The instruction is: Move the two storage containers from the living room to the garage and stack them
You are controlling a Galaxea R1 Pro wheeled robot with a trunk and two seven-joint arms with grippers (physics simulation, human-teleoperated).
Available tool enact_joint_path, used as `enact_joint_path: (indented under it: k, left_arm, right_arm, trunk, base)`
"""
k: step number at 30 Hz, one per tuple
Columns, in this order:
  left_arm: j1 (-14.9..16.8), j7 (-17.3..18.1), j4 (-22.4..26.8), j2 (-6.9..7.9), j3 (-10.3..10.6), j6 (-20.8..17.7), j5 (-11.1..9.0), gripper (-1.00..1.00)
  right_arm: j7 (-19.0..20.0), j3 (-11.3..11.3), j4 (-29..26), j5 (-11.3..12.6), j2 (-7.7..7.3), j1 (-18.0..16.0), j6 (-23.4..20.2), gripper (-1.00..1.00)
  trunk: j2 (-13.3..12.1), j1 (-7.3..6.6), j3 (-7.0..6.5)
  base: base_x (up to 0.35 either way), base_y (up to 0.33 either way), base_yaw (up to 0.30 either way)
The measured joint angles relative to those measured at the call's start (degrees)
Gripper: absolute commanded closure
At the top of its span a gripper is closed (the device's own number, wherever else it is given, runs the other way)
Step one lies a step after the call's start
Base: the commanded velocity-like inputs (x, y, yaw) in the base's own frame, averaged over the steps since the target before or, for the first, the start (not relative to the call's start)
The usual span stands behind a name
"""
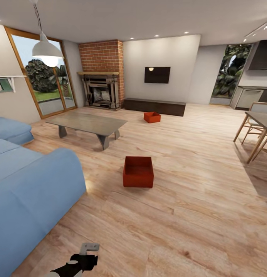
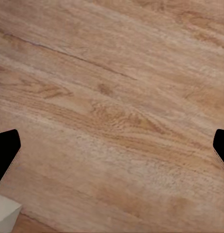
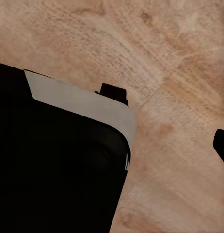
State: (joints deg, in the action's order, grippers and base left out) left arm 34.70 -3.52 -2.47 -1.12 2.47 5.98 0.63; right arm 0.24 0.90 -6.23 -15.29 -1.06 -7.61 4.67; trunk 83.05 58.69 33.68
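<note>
Two red-orange storage containers stand on the light wood-plank floor (image 1: 195, 200) of the living room. The deeper, squarer container (image 1: 138, 172) is the nearer one, in the middle of the floor ahead of me. The second container (image 1: 152, 117) sits farther back, in front of the long dark cabinet (image 1: 154, 106). My left gripper (image 1: 89, 248) hangs low at the head view's lower edge, far short of both boxes. In the left wrist view the left gripper (image 2: 112, 150) is open over bare planks, its black fingertips (image 2: 6, 150) wide apart. One fingertip (image 3: 221, 145) of my right gripper (image 3: 114, 148) shows at the frame's edge; the gripper holds nothing.
A blue sofa (image 1: 29, 184) fills the left foreground. A grey low table (image 1: 87, 124) stands left of the nearer box. The brick fireplace (image 1: 101, 75) and wall TV (image 1: 157, 75) are at the back. A dining table with chairs (image 1: 258, 129) is at the right. Dark robot bodywork (image 3: 54, 165) sits beside the right gripper.
</note>
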Motion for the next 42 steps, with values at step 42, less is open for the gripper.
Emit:
enact_joint_path:
  k: [42]
  left_arm:
    - [0.0,0.0,0.0,-0.07,0.0,0.0,0.0,-1.0]
  right_arm:
    - [-0.08,-0.33,-0.06,0.59,0.11,0.0,-0.07,-1.0]
  trunk:
    - [0.0,0.0,0.0]
  base:
    - [0.34,0.0,0.0]
